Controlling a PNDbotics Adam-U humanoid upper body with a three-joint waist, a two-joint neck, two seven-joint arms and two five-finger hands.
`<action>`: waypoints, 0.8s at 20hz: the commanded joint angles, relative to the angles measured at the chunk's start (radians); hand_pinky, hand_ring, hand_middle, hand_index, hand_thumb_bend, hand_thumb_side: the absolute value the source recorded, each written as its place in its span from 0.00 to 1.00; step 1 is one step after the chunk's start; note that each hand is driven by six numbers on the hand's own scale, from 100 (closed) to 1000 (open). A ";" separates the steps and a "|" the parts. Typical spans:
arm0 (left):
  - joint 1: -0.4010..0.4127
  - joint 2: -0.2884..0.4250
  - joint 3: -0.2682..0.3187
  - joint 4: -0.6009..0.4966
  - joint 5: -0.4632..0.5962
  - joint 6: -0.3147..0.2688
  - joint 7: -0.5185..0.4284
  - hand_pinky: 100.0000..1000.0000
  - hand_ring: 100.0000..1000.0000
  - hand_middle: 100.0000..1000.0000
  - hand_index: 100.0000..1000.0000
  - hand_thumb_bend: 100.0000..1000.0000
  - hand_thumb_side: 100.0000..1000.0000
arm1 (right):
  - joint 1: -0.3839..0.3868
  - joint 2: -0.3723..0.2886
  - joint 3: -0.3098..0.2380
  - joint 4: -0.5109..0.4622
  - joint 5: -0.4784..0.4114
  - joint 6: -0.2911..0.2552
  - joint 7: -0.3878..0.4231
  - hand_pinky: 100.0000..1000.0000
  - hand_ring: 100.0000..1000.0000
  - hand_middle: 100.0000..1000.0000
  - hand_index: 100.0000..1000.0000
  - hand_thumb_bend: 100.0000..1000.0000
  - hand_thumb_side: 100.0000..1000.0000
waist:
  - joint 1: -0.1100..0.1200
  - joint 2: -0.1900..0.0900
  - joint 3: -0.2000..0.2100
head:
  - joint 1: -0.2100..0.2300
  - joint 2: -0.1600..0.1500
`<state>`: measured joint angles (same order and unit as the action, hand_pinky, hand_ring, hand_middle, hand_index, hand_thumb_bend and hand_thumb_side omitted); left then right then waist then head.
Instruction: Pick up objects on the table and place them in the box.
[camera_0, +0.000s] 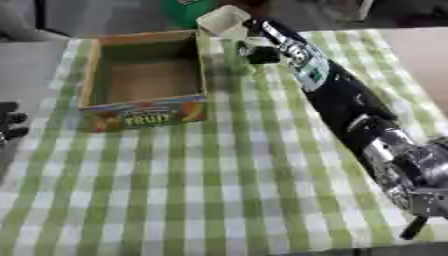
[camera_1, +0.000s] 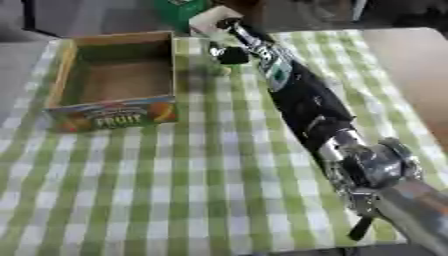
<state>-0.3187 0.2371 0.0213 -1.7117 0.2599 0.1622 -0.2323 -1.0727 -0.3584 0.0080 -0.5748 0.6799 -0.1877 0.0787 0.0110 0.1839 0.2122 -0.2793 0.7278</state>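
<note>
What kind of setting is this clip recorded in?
Probably a staged tabletop test area, not a real kitchen: a table under a green checked cloth, one open cardboard fruit box, and the robot's right hand reaching beside it.

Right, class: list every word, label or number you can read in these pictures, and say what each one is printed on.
"FRUIT": yellow letters on the colourful front panel of the open cardboard box on the green-and-white checked tablecloth.
White and teal label on the black forearm above the robot's right hand: there is print, too blurred to read.
Nothing else legible.
</note>
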 joint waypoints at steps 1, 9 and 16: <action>-0.015 0.011 0.006 -0.014 0.003 -0.003 -0.003 0.76 0.75 0.70 0.65 0.14 0.18 | -0.019 -0.030 0.001 -0.028 0.045 0.017 -0.026 0.94 0.92 0.90 0.92 0.00 0.31 | 0.002 -0.008 0.004 | -0.008 -0.016; -0.020 0.010 0.008 -0.015 -0.001 -0.003 -0.002 0.76 0.75 0.70 0.65 0.14 0.19 | -0.022 -0.036 -0.005 -0.028 0.082 0.043 -0.069 0.93 0.91 0.89 0.92 0.00 0.34 | -0.002 0.020 0.017 | -0.020 -0.031; -0.022 0.007 0.009 -0.015 -0.004 -0.004 -0.004 0.76 0.75 0.70 0.65 0.14 0.20 | -0.018 -0.023 0.003 -0.015 0.070 0.033 0.009 0.89 0.89 0.89 0.93 0.00 0.51 | 0.000 0.035 0.027 | -0.032 -0.039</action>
<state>-0.3267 0.2363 0.0216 -1.7119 0.2582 0.1608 -0.2340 -1.0727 -0.3659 0.0072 -0.5804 0.7551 -0.1519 0.0696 0.0081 0.2347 0.2367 -0.3075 0.7010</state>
